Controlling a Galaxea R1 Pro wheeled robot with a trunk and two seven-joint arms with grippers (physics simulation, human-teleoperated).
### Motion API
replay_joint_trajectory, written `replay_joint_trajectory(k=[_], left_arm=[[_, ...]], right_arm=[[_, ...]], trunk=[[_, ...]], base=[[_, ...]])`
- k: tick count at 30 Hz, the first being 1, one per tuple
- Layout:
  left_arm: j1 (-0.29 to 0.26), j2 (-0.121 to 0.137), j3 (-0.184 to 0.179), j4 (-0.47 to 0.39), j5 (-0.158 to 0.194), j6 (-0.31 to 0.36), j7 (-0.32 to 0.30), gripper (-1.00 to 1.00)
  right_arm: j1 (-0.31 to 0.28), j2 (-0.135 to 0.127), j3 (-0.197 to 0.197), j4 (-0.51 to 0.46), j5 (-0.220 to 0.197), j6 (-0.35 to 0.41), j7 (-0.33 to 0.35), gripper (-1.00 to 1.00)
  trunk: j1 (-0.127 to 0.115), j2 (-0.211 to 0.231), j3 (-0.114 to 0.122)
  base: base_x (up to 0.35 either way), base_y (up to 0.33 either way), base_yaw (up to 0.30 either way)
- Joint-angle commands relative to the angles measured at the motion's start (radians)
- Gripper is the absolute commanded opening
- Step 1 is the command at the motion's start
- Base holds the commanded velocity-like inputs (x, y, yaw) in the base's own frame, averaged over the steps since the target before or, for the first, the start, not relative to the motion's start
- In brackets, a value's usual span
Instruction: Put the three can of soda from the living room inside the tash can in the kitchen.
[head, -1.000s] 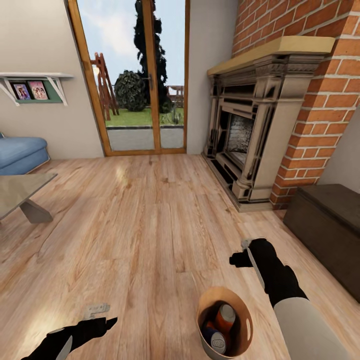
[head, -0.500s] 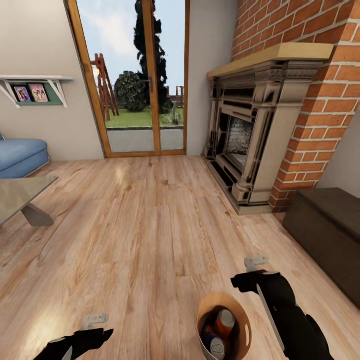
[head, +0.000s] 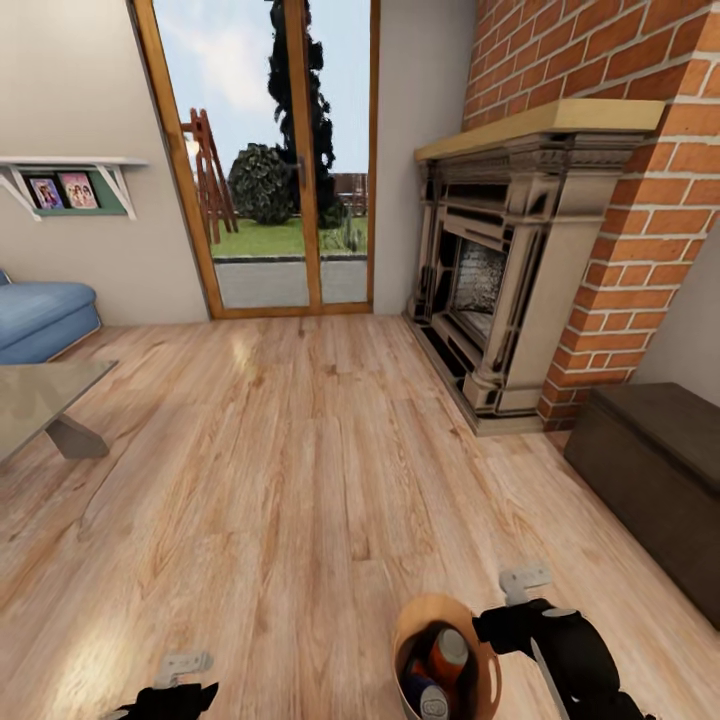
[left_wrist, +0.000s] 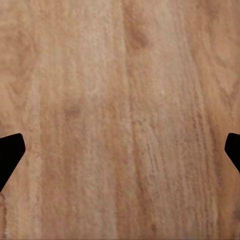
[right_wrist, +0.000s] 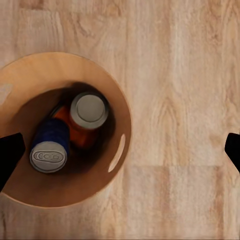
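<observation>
The tash can (head: 478, 650), a round bin with a glossy brown inside, stands on the wood floor of the living room at the bottom of the head view. Inside it lie cans of soda: an orange one with a silver top (right_wrist: 89, 111) and one with a dark blue part (right_wrist: 50, 147). The orange can (head: 450, 650) and the blue one (head: 430, 698) also show from the head. My right gripper (right_wrist: 120, 152) hangs open above the bin's rim (right_wrist: 122, 150); from the head, the right gripper (head: 512, 615) is at the bin's right edge. My left gripper (left_wrist: 120, 150) is open over bare floor, low left (head: 180, 682).
A stone fireplace (head: 500, 270) in a red brick chimney stands to the right, with a dark chest (head: 660, 470) beside it. Wood-framed glass doors (head: 275, 160) are ahead. A blue sofa (head: 40, 315) and a glass table (head: 40, 395) are at left.
Both arms have drawn back toward the view's lower edge. The right gripper came from beyond the bin to its right rim. The camera shifted slightly; the bin and cans stayed put.
</observation>
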Motion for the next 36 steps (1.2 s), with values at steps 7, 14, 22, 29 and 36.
replay_joint_trajectory(k=[7, 14, 22, 29, 36], left_arm=[[0.012, 0.008, -0.004, 0.044, 0.001, -0.117, 0.01, 1.0], [0.061, 0.011, -0.004, 0.057, 0.003, -0.209, 0.016, 1.0], [0.118, 0.013, -0.001, 0.078, 0.009, -0.305, 0.03, 1.0], [0.169, 0.014, 0.004, 0.081, 0.017, -0.403, 0.033, 1.0], [0.197, 0.013, 0.009, 0.082, 0.02, -0.44, 0.033, 1.0]], right_arm=[[0.118, -0.002, -0.002, -0.001, 0.0, -0.158, 0.002, 1.0], [0.257, -0.002, -0.007, 0.0, 0.0, -0.382, 0.002, 1.0], [0.372, -0.001, -0.01, 0.013, -0.007, -0.599, 0.002, 1.0], [0.421, 0.001, -0.055, 0.123, -0.015, -0.763, 0.0, 1.0], [0.428, 0.005, -0.11, 0.258, -0.018, -0.921, 0.004, 1.0]], trunk=[[-0.027, 0.049, 0.022], [-0.054, 0.098, 0.044], [-0.084, 0.154, 0.069], [-0.111, 0.203, 0.091], [-0.138, 0.252, 0.113]], base=[[0.0, 0.0, 0.0], [0.0, 0.0, 0.0], [0.0, 0.0, 0.0], [0.0, 0.0, 0.0], [0.0, 0.0, 0.0]])
